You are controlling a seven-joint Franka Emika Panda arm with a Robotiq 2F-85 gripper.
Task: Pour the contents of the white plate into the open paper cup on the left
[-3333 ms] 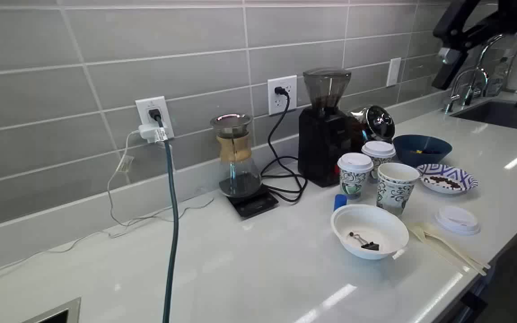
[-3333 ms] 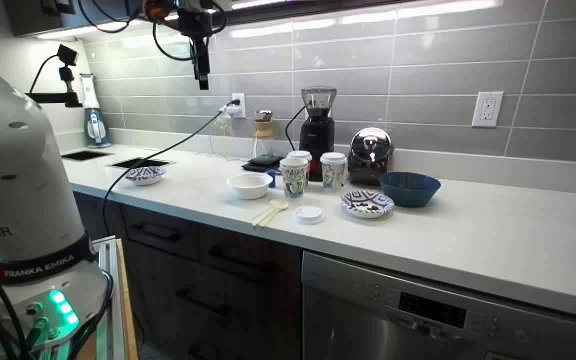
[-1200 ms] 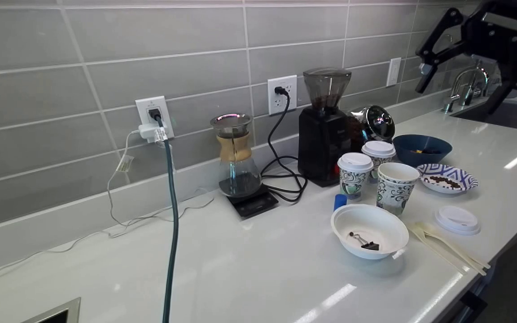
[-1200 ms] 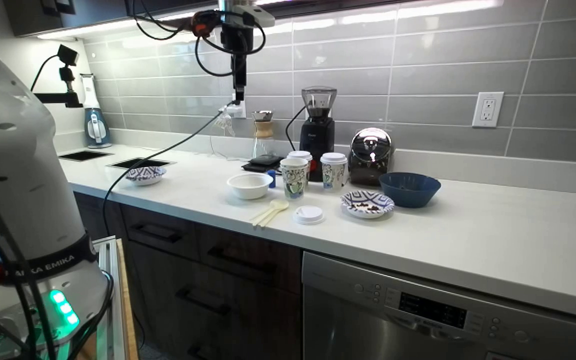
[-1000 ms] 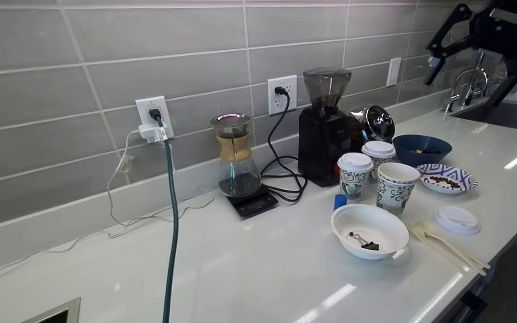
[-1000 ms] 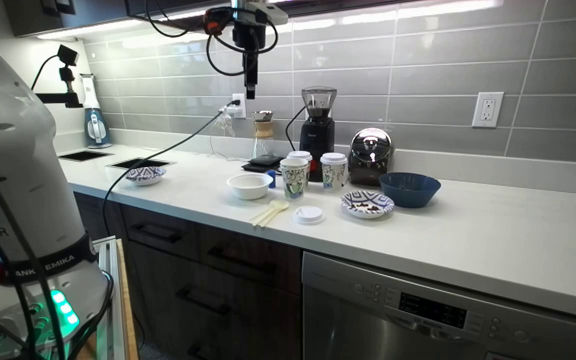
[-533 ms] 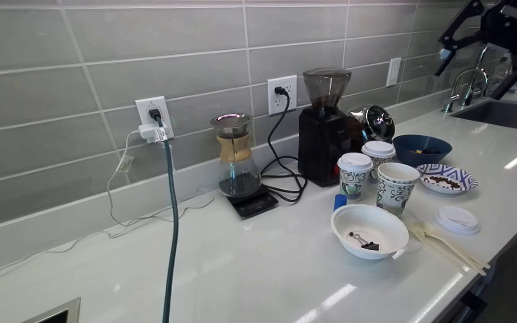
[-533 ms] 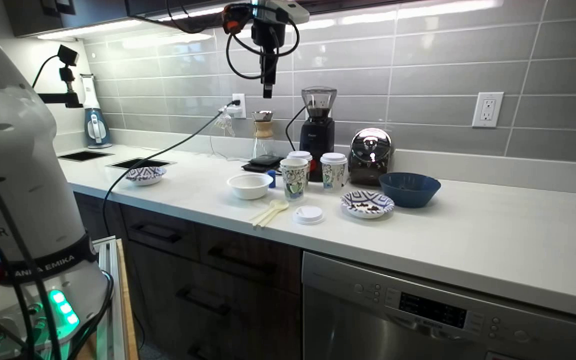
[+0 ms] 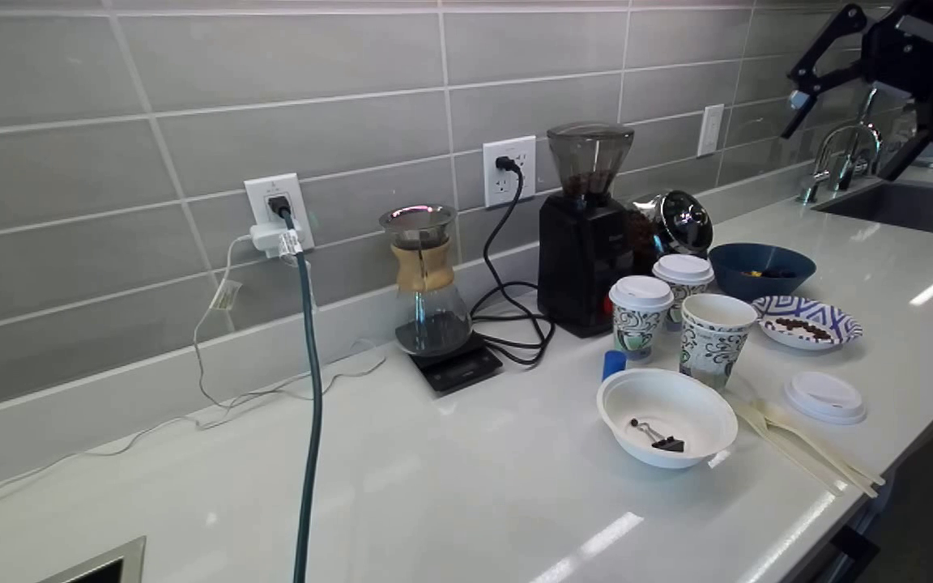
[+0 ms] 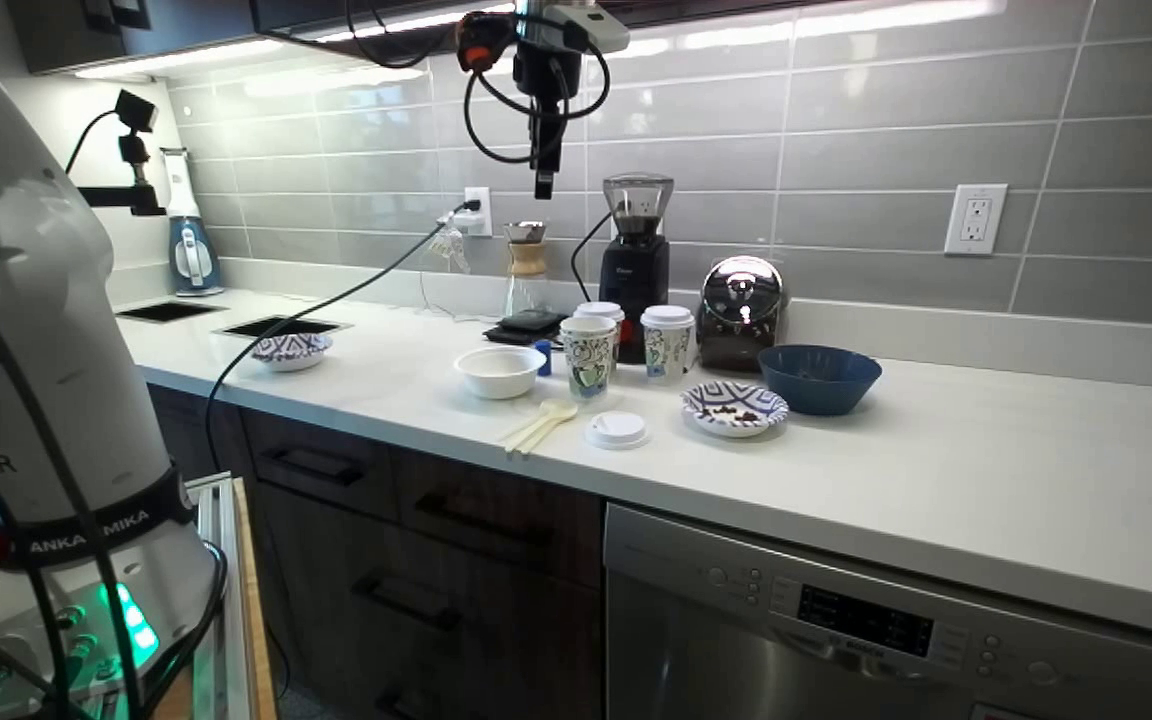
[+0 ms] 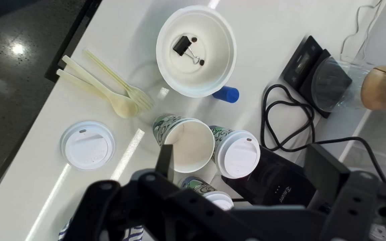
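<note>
While the gripper (image 10: 544,185) is dangling, fingers (image 11: 165,162) spread, leaving headroom over the open cup (image 11: 193,144), counter edge (image 11: 32,134) is running 8-to-11 o'clock wrist-view.

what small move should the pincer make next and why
I'd probably shift the pincer sideways toward the patterned white plate, jaws apart. The pincer holds nothing and hangs well above the counter, while the plate rests there with dark bean-like bits on it. In the wrist view, only parts of its patterned rim show past the pincer, so it doesn't look lined up.
</note>
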